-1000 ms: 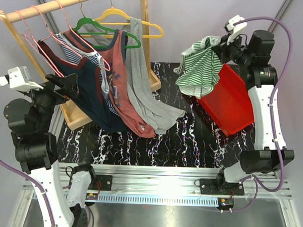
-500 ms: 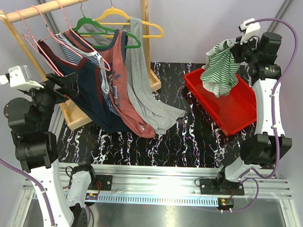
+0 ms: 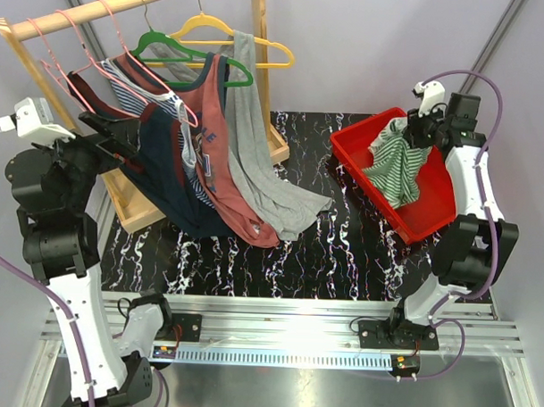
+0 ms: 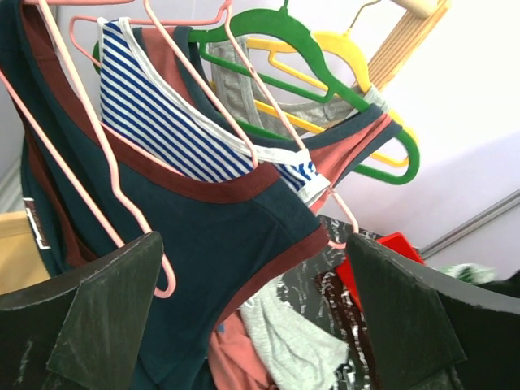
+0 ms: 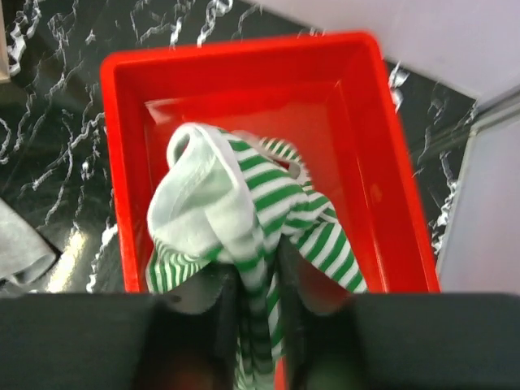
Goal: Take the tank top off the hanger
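My right gripper (image 5: 258, 305) pinches the green-striped tank top (image 5: 236, 203), off the hangers, hanging down into the red bin (image 5: 390, 203) with its lower part inside. My left gripper (image 4: 252, 252) is wide open, facing the navy tank top (image 4: 219, 236) on a pink hanger (image 4: 106, 162).

From the right wrist, the lower folds of the green-and-white striped tank top (image 5: 244, 219) are hidden between the dark fingers (image 5: 203, 305) of the right gripper (image 5: 256, 284); whether they pinch the cloth cannot be told. The red plastic bin (image 5: 390, 187) has its near wall hidden behind them. From the left wrist, the navy tank top with maroon trim (image 4: 219, 244) runs off the bottom edge and covers most of the blue-and-white striped tank top (image 4: 162, 122).
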You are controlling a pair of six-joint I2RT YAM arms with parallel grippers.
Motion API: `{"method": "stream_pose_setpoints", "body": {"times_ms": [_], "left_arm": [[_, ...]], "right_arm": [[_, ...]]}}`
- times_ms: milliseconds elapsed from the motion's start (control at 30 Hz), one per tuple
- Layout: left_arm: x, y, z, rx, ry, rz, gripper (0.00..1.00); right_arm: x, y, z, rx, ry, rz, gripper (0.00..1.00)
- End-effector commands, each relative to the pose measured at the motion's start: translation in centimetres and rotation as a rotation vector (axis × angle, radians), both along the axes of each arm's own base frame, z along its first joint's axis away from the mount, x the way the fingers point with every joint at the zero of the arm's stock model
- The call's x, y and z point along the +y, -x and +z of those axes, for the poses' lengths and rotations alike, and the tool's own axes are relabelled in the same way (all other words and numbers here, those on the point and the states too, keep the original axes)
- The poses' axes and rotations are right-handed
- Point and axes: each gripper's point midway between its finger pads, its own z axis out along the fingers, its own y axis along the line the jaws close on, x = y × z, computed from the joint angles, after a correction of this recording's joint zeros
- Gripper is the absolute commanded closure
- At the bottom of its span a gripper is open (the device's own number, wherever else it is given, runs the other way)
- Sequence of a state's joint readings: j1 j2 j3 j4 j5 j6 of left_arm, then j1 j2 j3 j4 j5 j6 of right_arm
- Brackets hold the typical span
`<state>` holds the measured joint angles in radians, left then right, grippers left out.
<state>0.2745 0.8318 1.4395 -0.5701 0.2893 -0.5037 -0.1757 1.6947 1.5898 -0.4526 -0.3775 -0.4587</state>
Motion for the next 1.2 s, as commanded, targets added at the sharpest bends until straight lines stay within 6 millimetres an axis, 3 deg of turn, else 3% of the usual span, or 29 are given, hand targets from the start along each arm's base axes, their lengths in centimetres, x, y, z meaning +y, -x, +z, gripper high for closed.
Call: {"method": "stream_pose_setpoints", "body": {"times_ms": [0, 67, 100, 133, 233, 300, 433, 533, 667, 767, 800, 933, 1167], "left_arm": [[-0.7, 0.4, 2.7, -0.044, 0.048, -0.030, 0.01], [-0.9, 0.2, 2.9, -0.036, 0.075, -0.037, 0.01], [-0.9, 0.0, 3.1, -0.031, 0.087, -0.042, 0.01], [-1.0, -0.2, 3.3, -0.027, 0.112, -0.047, 0.01], [-1.2, -1.0, 3.4, 0.016, 0.182, -0.058, 0.01], [-1.2, -1.4, 3.2, 0.055, 0.217, -0.060, 0.01], [-1.0, -2.1, 3.9, 0.094, 0.275, -0.048, 0.01], [-1.2, -2.7, 4.4, 0.116, 0.309, -0.059, 0.01], [-1.1, -4.1, 5.0, 0.145, 0.330, -0.045, 0.03], [-1.2, -5.0, 5.4, 0.149, 0.342, -0.041, 0.07], [-1.5, -5.1, 5.9, 0.140, 0.342, -0.047, 0.09], [-0.6, -8.1, 4.4, 0.191, 0.345, -0.003, 0.20], [1.4, -10.1, 2.5, 0.253, 0.248, 0.123, 0.29]], "right_arm": [[-0.7, -0.2, 0.5, -0.023, 0.016, -0.003, 0.56], [-0.7, -0.1, 0.2, -0.011, 0.002, -0.001, 0.41], [-0.8, 0.0, 0.3, -0.012, -0.007, -0.004, 0.17], [-0.7, 0.0, 0.4, -0.013, -0.014, -0.003, 0.09], [-0.1, 0.1, 1.1, -0.030, -0.035, 0.018, 0.00], [0.5, 0.4, 1.9, -0.039, -0.054, 0.049, 0.00], [4.7, 2.2, 2.9, -0.020, -0.177, 0.251, 0.00], [7.7, 3.8, 2.5, 0.028, -0.232, 0.358, 0.00], [13.2, 6.6, 0.5, 0.106, -0.221, 0.511, 0.00], [15.0, 8.0, -0.2, 0.123, -0.232, 0.571, 0.00], [16.7, 8.6, -0.3, 0.130, -0.240, 0.615, 0.00], [18.2, 9.0, 0.1, 0.139, -0.304, 0.647, 0.00], [19.5, 9.0, 0.6, 0.139, -0.343, 0.674, 0.00]]}}
